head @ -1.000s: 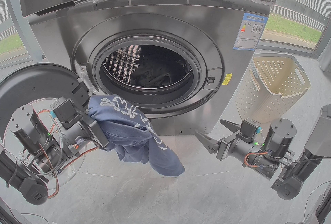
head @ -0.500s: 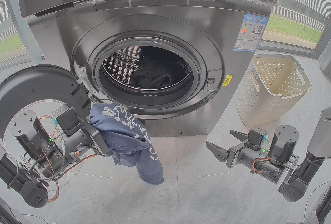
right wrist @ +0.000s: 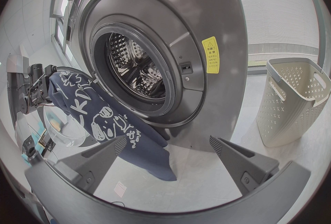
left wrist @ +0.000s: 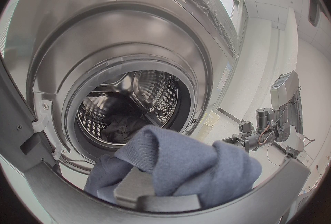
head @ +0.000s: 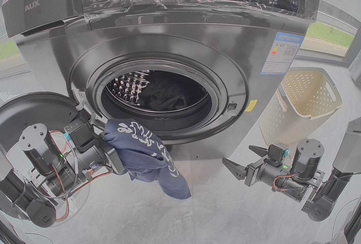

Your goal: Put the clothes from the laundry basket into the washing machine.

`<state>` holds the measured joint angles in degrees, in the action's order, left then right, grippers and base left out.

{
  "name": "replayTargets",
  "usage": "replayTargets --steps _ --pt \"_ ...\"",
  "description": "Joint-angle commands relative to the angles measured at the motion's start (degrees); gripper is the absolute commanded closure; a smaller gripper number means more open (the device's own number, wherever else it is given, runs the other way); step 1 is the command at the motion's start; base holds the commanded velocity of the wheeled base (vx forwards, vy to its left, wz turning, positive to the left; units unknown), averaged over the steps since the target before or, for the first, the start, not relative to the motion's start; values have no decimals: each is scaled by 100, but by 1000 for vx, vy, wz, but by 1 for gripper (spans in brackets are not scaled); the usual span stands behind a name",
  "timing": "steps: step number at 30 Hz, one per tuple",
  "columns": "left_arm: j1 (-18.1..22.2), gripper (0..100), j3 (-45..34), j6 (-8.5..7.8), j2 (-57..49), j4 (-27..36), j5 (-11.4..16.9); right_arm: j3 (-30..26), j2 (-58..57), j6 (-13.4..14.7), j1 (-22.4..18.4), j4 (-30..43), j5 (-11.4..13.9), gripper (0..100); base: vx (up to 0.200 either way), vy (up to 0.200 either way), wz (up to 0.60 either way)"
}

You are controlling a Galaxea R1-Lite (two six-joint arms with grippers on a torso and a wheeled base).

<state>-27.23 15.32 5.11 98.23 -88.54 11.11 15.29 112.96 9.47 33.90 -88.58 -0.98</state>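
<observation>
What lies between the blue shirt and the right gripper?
Only bare floor. In the head view nothing stands between the shirt, held by the left gripper, and the open right gripper.

The left arm (head: 17, 190) and right arm (head: 326, 190) are matte black, each with a cylindrical motor housing (head: 37, 141) dotted with small screws. Orange and black cables (head: 94, 176) loop beside the left wrist at eight o'clock. The right pincer (head: 237, 153) has dark, wedge-shaped fingers.
</observation>
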Motion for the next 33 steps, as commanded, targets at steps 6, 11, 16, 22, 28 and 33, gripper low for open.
replayTargets --steps 6,11,16,22,28,33 --pt "-54 100 -38 -10 100 3 -12 1 25 2 38 -2 1 0 0 67 0" --pt "-159 100 -56 -80 108 3 -21 1 60 2 38 -2 1 0 0 0 0" --pt "-265 100 -117 -159 108 3 -12 1 60 11 38 -2 1 0 0 0 0" --pt "-282 100 -161 -159 100 3 -12 9 60 11 55 -2 1 0 0 0 0" --pt "-274 100 -144 -159 108 3 -12 9 60 11 99 -2 1 0 0 0 0" --pt "-274 100 -161 -168 108 3 -12 18 68 20 99 -2 1 0 0 0 0"
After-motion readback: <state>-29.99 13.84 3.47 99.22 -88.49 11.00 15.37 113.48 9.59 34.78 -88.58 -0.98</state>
